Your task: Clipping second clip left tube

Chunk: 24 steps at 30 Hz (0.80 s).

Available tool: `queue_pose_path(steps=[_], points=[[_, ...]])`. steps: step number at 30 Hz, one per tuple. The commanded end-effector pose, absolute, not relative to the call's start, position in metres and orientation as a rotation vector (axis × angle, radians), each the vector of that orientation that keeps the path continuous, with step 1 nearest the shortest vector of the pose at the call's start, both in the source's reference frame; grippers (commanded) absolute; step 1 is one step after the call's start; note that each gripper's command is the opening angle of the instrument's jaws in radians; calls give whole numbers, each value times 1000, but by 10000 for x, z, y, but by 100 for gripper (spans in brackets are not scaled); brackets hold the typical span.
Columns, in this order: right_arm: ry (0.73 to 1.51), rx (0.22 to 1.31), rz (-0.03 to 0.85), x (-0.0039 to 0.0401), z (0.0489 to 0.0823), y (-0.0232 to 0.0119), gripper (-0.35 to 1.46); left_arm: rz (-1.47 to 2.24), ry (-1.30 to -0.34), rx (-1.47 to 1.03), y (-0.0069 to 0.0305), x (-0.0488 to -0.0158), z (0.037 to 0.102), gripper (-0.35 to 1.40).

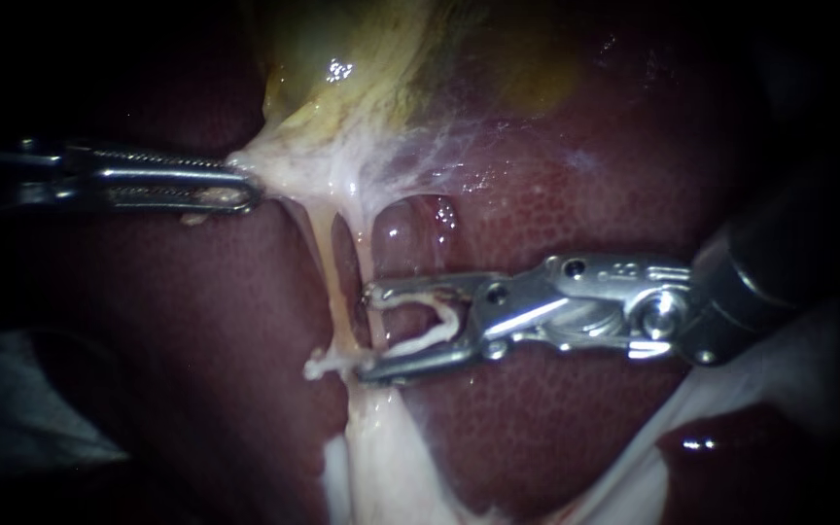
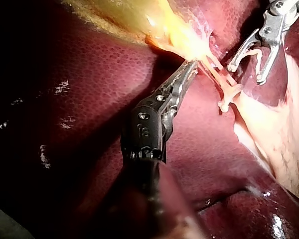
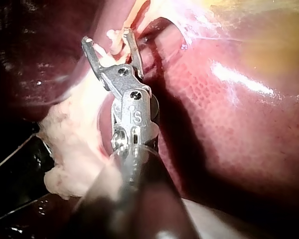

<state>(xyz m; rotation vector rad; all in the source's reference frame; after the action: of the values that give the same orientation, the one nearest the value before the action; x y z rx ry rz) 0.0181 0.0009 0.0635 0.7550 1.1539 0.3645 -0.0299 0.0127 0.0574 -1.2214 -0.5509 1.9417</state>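
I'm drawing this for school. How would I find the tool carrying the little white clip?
Find the red liver. The right instrument reaches across it from the right. Unlike the left instrument pinching gallbladder tissue, its wide jaws hold a white clip.

**Endoscope view:** set close to the tissue, facing the liver (image 1: 556, 418), with the gallbladder (image 1: 362, 58) uppermost. The left instrument (image 1: 248, 191) enters from the left and the right instrument (image 1: 368, 333) from the right.

**Left wrist view:** looks forward along its own shaft, near the tissue, toward the gallbladder.

**Right wrist view:** looks forward along its own shaft, equally near, meeting the same site from the opposite side.

**Shared field:** all three views include the pale tubes (image 1: 332, 282) and the white clip (image 1: 450, 317) seated between the right instrument's jaws.
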Motion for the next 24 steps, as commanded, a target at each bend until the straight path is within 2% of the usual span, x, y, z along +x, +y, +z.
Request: queue_pose_path(steps=[1, 12, 16, 24], points=[[1152, 764, 361, 182, 639, 8, 48, 1942, -551, -1221, 127, -299, 574, -35], [1145, 769, 357, 184, 680, 5, 48, 1942, -550, -1221, 126, -300, 574, -35], [1145, 768, 355, 189, 685, 5, 48, 1942, -549, -1221, 126, -300, 574, -35], [1201, 816, 356, 213, 686, 3, 48, 1942, -548, -1221, 126, -302, 575, -35]])
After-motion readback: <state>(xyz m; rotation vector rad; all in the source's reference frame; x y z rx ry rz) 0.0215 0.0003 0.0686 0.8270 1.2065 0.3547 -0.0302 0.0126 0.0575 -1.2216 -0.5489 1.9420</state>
